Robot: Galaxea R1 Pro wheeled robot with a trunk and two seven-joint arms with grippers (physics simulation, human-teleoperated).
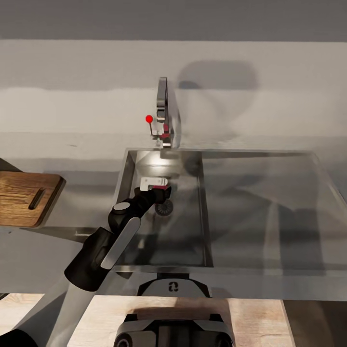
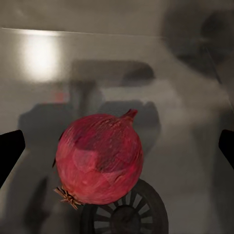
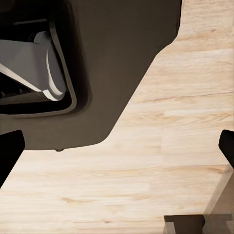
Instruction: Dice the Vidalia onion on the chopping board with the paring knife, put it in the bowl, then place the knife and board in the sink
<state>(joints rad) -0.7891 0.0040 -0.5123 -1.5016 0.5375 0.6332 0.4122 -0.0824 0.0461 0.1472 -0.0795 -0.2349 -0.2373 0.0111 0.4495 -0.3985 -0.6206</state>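
Observation:
The Vidalia onion [image 2: 100, 165], red-skinned and round, lies on the floor of the sink [image 1: 126, 168] just beside the round drain [image 2: 124, 217]. My left gripper [image 1: 161, 192] reaches down into the basin and is open, with the onion between its dark fingertips [image 2: 9, 153] but untouched. On the countertop [image 1: 82, 217] left of the sink lies the brown chopping board [image 1: 21, 197], slot handle toward the sink. My right gripper [image 3: 117, 151] hangs open and empty over a wooden floor. The paring knife and the bowl are out of view.
A chrome tap [image 1: 164, 113] with a red knob [image 1: 149, 118] stands at the sink's back rim. The flat drainboard [image 1: 270, 207] stretches right of the basin. A pale wall backs the counter. My dark base [image 3: 122, 63] is close to the right gripper.

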